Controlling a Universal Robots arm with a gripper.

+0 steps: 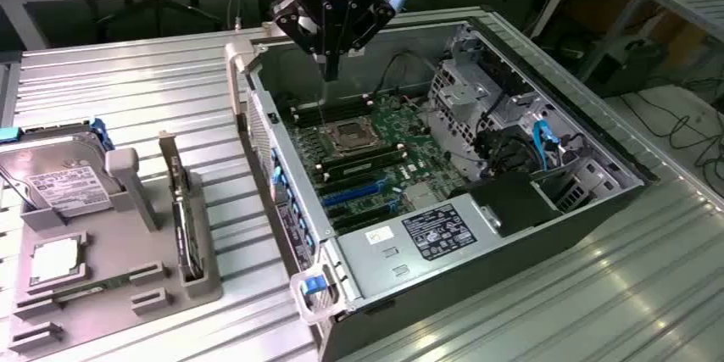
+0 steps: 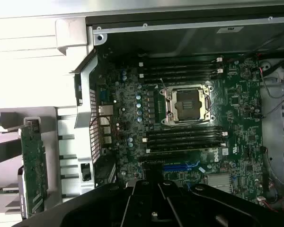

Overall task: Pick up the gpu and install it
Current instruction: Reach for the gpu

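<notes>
The gripper (image 1: 329,69) is hanging clenched and empty above the open case (image 1: 277,167), over the motherboard (image 1: 374,154). The gpu (image 1: 181,209) is standing on edge in the gray holder (image 1: 114,307), well apart at the exterior view's left, with bare table between it and the case wall. The wrist view is showing the CPU socket (image 2: 187,104) and blue slots (image 2: 180,167).

The exterior view looks steeply down from high and well back onto the open case (image 1: 509,286) and table (image 1: 136,82). The wrist view hangs close above the case, facing straight down. Both share the motherboard (image 1: 385,154) (image 2: 236,127) and gpu (image 1: 179,201) (image 2: 34,165).
</notes>
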